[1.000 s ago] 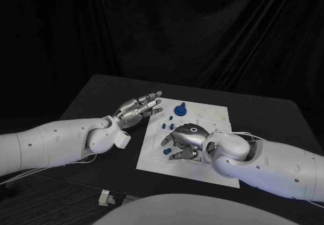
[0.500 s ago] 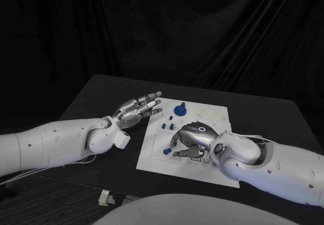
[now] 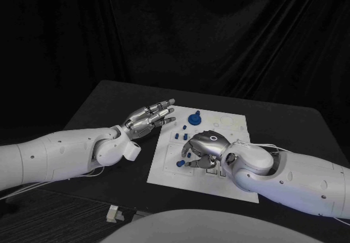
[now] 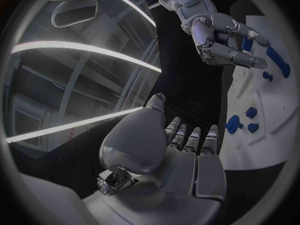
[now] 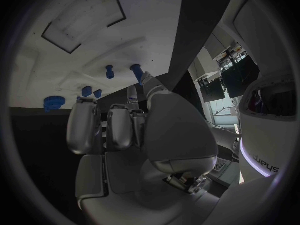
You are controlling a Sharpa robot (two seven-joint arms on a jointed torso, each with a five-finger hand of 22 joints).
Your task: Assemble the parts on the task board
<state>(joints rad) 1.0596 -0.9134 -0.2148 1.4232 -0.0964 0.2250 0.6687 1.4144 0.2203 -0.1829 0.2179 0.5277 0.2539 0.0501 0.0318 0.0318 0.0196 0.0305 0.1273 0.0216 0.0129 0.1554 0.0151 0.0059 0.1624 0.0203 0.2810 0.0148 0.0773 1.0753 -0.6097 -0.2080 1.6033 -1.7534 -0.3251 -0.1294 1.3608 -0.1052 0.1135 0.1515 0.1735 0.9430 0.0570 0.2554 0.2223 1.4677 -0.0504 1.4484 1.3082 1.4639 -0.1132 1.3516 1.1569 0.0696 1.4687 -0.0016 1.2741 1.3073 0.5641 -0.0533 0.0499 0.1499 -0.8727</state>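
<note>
Black table (image 3: 102, 104) against a dark curtain backdrop, with the white task board (image 3: 233, 126) lying flat mid-table. On the board sat several small blue parts: a round knob-like part (image 3: 194, 119) near the far edge, a cluster of small pegs (image 3: 180, 135) below it, and one blue piece (image 3: 180, 163) on the board's near-left area just beside the right hand's fingertips.

The right hand (image 3: 203, 150) hovered low over the board's centre, knuckles up, fingers curled downward toward the board. Whether they pinched anything was not clear from the head view. The right wrist view showed the right hand (image 5: 134, 130) with fingers bent in close together, the thumb tip next to a blue peg (image 5: 135, 71); contact could not be confirmed, so grasp stayed undetermined.

The left hand (image 3: 149, 119) was off the board, over bare table just left of the board's edge, fingers extended and apart, holding nothing. The left wrist view confirmed this: palm and straight fingers (image 4: 187, 135) with nothing between them.

The left wrist view also gave a side look at the right hand (image 4: 219, 35) above the board (image 4: 262, 110), fingers hooked downward, with blue parts (image 4: 240, 121) lying on the white surface, some right beside its fingertips. The head camera hid the undersides of those fingers.
</note>
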